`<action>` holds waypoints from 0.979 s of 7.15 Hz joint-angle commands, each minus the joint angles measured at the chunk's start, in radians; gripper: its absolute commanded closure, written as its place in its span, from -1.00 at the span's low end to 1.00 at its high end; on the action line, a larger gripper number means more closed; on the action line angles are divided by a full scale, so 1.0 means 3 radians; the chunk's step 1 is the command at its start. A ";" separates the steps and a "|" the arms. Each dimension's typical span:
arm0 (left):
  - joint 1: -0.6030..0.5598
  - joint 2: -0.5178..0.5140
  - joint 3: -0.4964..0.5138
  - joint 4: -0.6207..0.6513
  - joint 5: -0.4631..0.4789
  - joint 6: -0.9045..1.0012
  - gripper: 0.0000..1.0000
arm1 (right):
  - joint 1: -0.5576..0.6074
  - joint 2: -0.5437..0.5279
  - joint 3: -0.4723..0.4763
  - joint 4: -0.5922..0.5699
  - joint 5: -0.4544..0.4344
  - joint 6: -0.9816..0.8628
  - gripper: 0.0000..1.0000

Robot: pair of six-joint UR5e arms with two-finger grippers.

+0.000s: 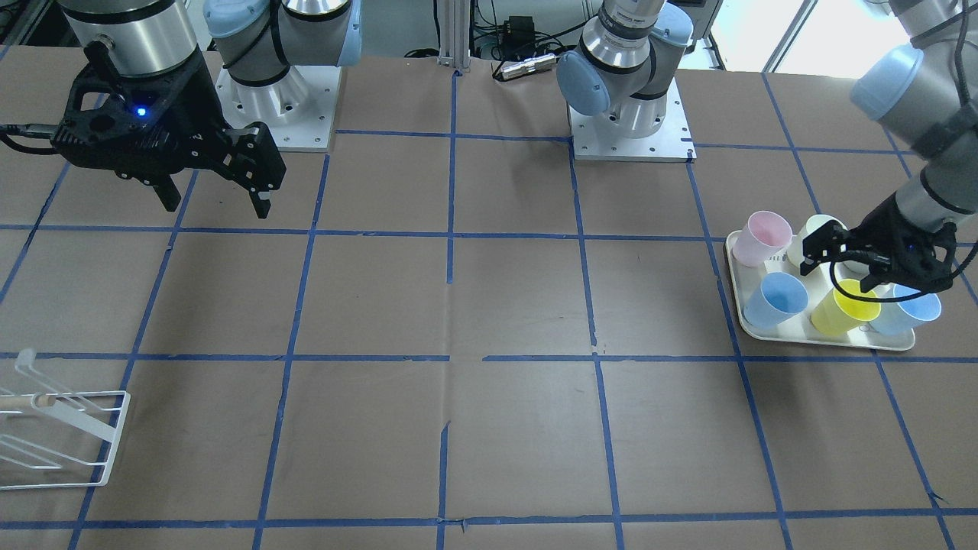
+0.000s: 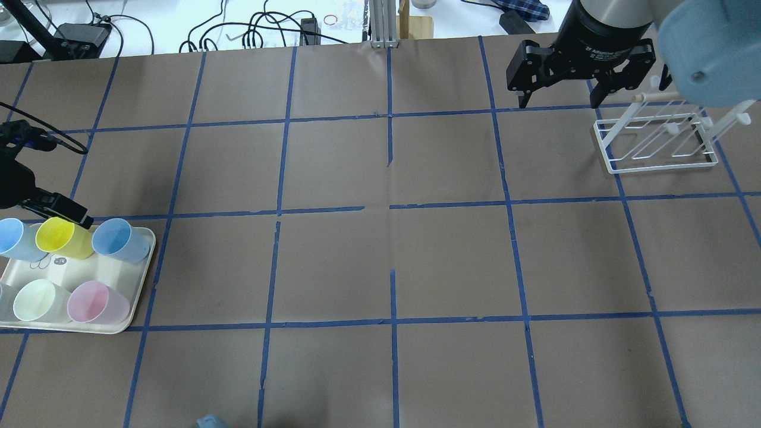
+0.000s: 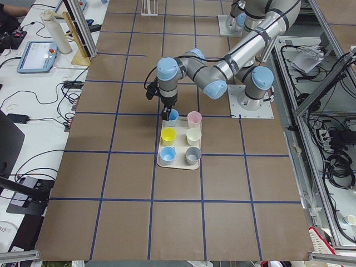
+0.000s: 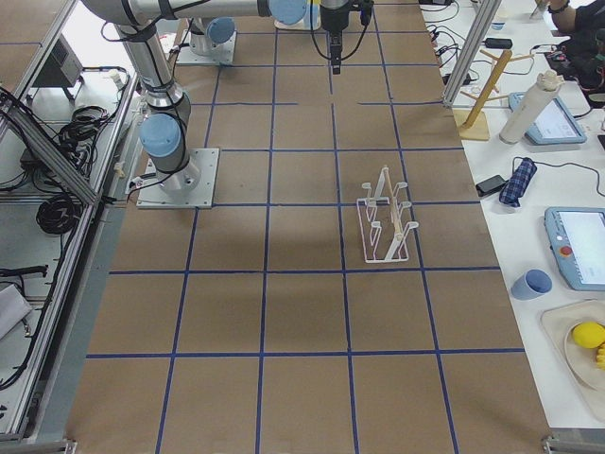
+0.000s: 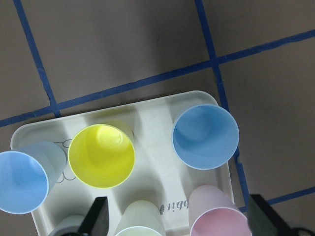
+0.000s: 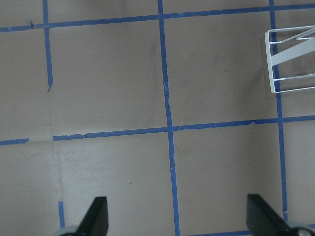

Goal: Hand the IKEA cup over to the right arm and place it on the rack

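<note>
Nothing done yet: cup (image 5: 205, 136) on tray (image 5: 147, 118), left fingers (image 5: 98, 219) spread empty above, right fingers (image 6: 96, 216) spread, empty; pickup, handover, placing on rack (image 2: 601, 145) remain.

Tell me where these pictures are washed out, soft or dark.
Front-facing view: window glare bleaches the top right corner beside the left arm. Left wrist view: the yellow cup is sharp, the left gripper shows dark, soft fingertips.

Table cover (image 2: 446, 255): matt brown paper, lightly creased; glossy blue tape lines (image 2: 452, 204). Pastel cups (image 5: 101, 155): smooth plastic, faint sheen. Tray (image 5: 147, 110): matt cream. Rack (image 2: 663, 169): white coated wire with a bare wooden rod (image 2: 657, 95). Right arm (image 1: 130, 38): brushed metal. Right gripper (image 1: 216, 210): matt black.
</note>
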 commanded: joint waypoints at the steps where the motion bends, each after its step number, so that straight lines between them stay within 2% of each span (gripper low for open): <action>1: -0.0002 -0.0120 -0.0123 0.0282 -0.0017 0.0041 -0.93 | 0.0001 -0.0005 0.0000 0.0000 0.0000 0.0000 -1.00; 7: -0.0023 -0.0233 -0.0138 0.0241 0.0040 -0.0316 -0.58 | 0.0001 -0.0005 0.0000 0.0000 0.0000 -0.0005 -1.00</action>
